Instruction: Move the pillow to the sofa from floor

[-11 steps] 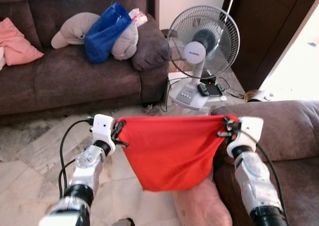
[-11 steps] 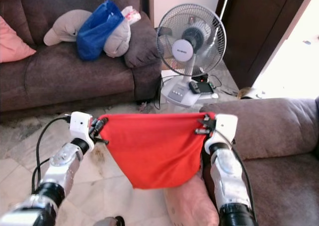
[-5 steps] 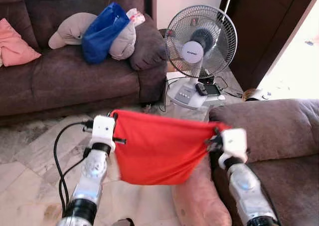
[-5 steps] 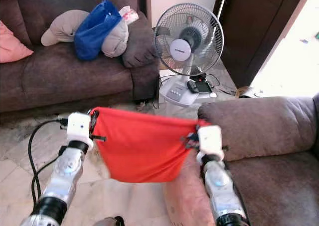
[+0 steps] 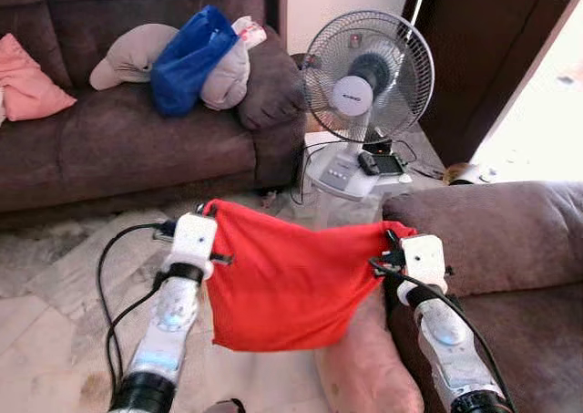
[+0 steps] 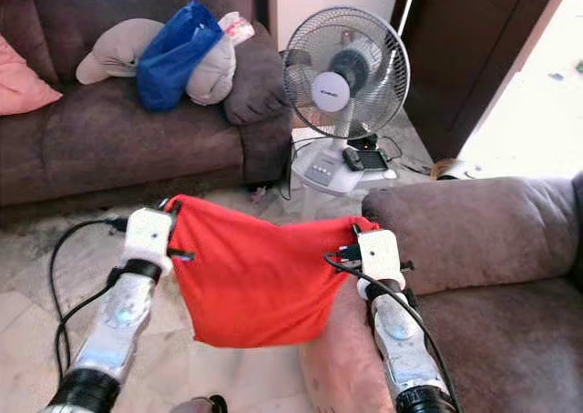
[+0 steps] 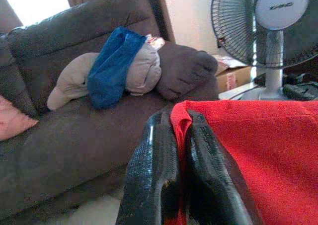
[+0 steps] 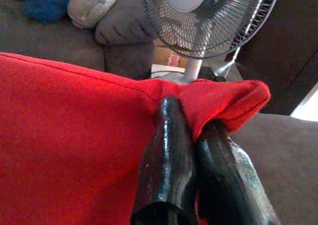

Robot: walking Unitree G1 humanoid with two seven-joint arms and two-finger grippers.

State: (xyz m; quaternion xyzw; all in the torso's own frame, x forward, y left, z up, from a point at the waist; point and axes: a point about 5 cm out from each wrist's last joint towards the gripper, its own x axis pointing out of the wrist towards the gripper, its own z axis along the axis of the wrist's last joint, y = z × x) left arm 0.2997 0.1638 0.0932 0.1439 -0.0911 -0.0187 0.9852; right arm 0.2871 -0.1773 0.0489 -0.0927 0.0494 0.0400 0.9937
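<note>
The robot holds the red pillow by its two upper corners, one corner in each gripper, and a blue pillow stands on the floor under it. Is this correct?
Not fully. The red pillow is held by its upper corners in the left gripper and right gripper, but there is no pillow on the floor under it, as the left eye view shows.

pillows: 3 [image 5: 287, 281] [image 5: 32, 80] [image 5: 364, 376]; sofas: 2 [image 5: 137, 149] [image 5: 510, 249]; fan: 1 [image 5: 364, 76]
</note>
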